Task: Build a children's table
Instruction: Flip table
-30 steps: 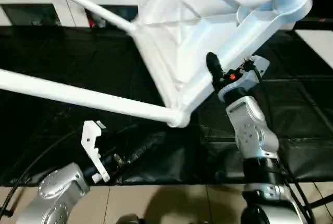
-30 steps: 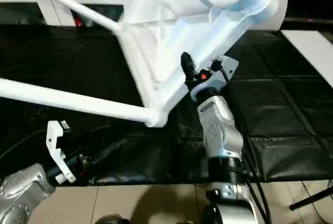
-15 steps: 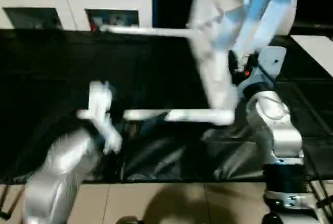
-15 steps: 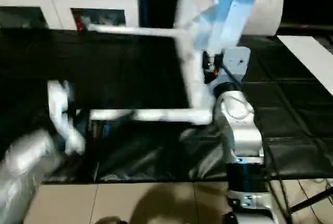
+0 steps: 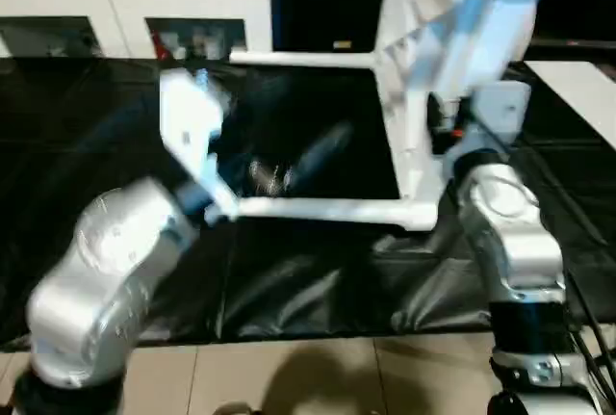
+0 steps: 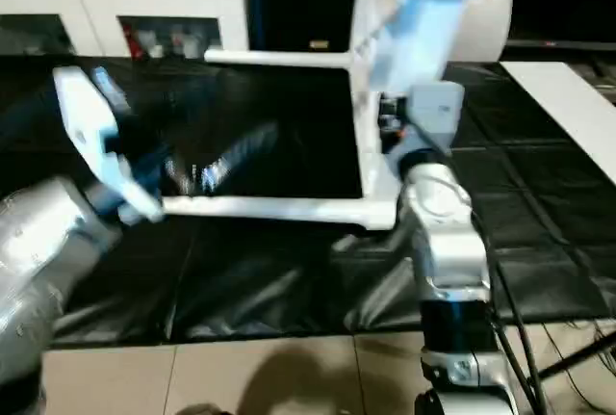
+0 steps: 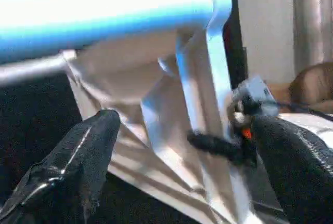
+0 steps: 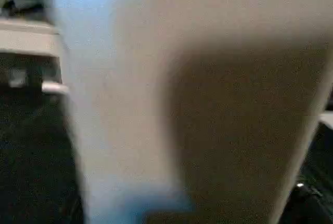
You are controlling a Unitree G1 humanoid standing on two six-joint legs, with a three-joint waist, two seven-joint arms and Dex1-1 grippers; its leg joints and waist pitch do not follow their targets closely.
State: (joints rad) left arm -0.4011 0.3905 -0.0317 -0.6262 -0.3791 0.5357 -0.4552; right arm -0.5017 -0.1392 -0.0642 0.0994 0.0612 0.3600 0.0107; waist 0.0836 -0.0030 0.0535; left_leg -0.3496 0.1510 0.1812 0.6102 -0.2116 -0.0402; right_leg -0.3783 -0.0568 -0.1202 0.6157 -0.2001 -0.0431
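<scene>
Your right gripper (image 7: 229, 148) grasps the tabletop (image 5: 423, 78) rim, table on its side over the black mat (image 5: 318, 280), legs (image 5: 327, 210) sticking out. Left gripper (image 7: 182, 167) released, empty.

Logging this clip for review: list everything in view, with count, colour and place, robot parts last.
tabletop: one, white, tipped on edge at the right gripper
legs: three in view, white, pointing left from the tabletop
mat: one, black, covering the table
cabinets: white, along the far wall
board: one, white, flat at far right
left gripper: black fingers apart, free, raised towards the legs
right gripper: at the tabletop's rim
</scene>
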